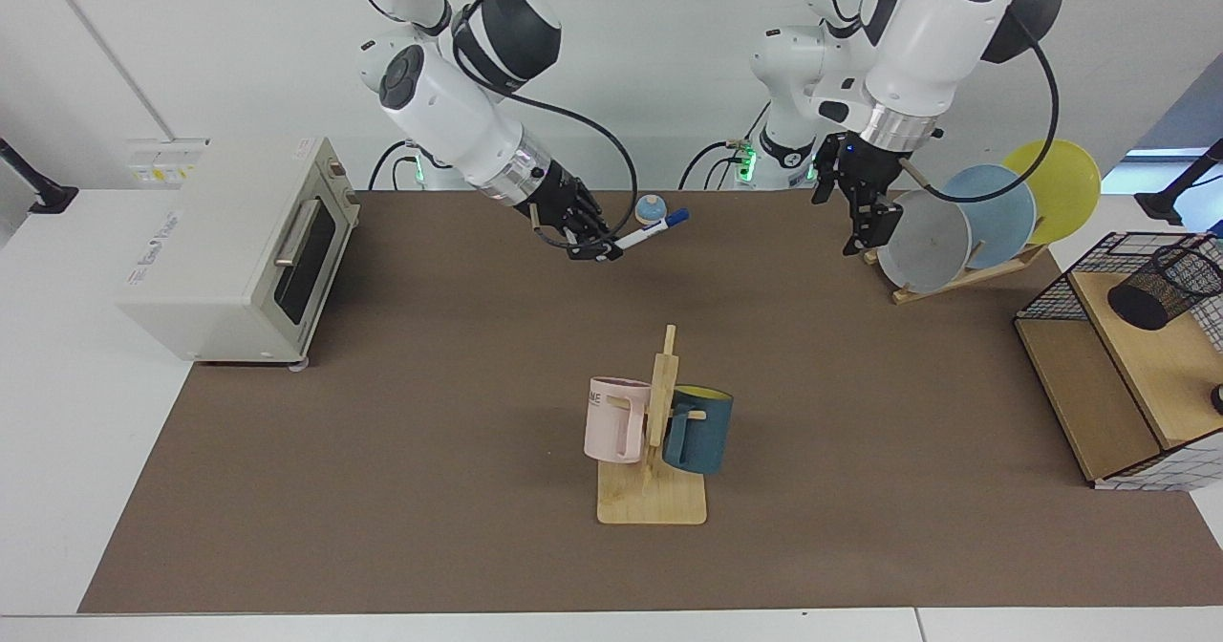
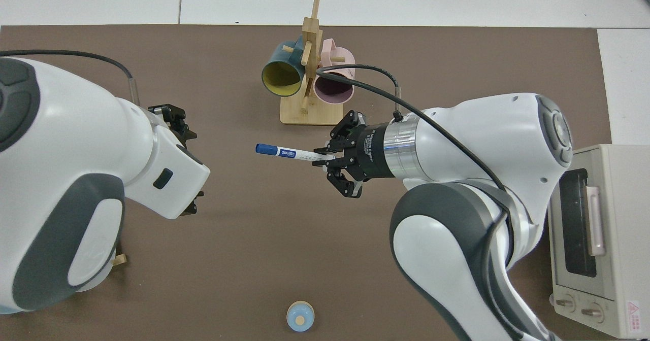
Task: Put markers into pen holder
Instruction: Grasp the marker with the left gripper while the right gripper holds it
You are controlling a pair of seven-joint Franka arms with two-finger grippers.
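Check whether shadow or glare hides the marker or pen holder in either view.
Facing view: no glare; marker in the right gripper shows plainly above a soft shadow on the mat; pen holder visible on its shelf; left gripper near the plates. Top view: marker plain; pen holder out of sight.

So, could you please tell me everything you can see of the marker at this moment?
The marker is slim, with a white barrel that looks like plastic, a blue printed label and a dark blue cap at its free end. It is held in the air above the brown mat, well clear of the surface, lying close to level. The right tool is shut on its uncapped end, and nothing else touches it. The capped end points toward the left tool, which is open and apart from it.
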